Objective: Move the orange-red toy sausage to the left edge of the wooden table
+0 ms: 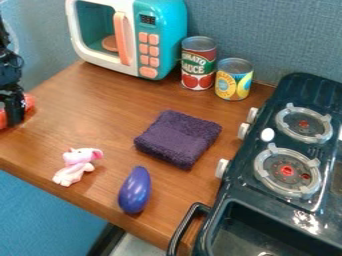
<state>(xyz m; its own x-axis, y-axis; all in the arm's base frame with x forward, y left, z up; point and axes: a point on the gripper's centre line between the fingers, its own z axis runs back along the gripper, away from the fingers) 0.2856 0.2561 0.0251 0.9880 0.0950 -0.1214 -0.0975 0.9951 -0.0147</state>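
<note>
Apparently at a pick or release stage: gripper (13,107) is low at the orange-red object (29,102), overlapping it, by the counter's (107,115) left edge. Can't tell if it's clamped on or released. Next move likely calls for confirming grip, then straight up, clear of the pink-and-white plush (73,168) near front edge.

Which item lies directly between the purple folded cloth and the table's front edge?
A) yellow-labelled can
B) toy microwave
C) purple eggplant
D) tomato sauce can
C: the purple eggplant lies on the table just in front of the folded cloth, while both cans and the microwave stand behind the cloth.
</note>
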